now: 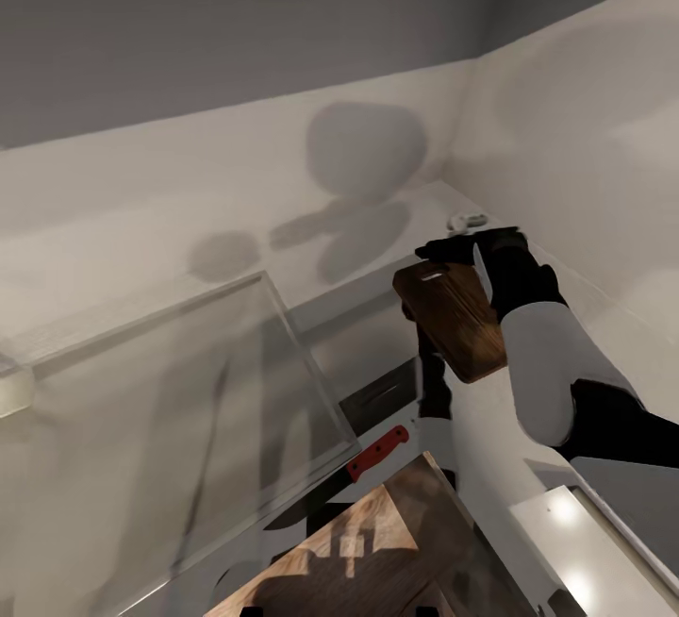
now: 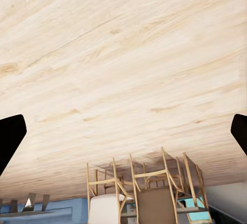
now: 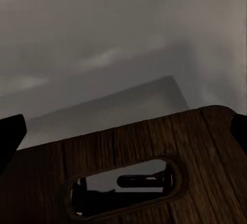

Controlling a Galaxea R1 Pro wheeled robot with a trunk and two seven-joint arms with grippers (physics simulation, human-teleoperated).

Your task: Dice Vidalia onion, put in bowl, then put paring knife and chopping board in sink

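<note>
Over grey countertop (image 1: 528,381), right tool (image 1: 471,249) open at chopping board (image 1: 457,320)

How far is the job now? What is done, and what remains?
Late stage. In hand: nothing; the right gripper is open at the chopping board. The paring knife lies near the sink edge; I cannot tell whether inside. The board's placement remains.

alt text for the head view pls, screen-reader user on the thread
The right gripper is open at the handle-hole end of the brown chopping board, above the grey countertop near the wall corner. Lower down, the red-handled paring knife lies beside the sink.
</note>
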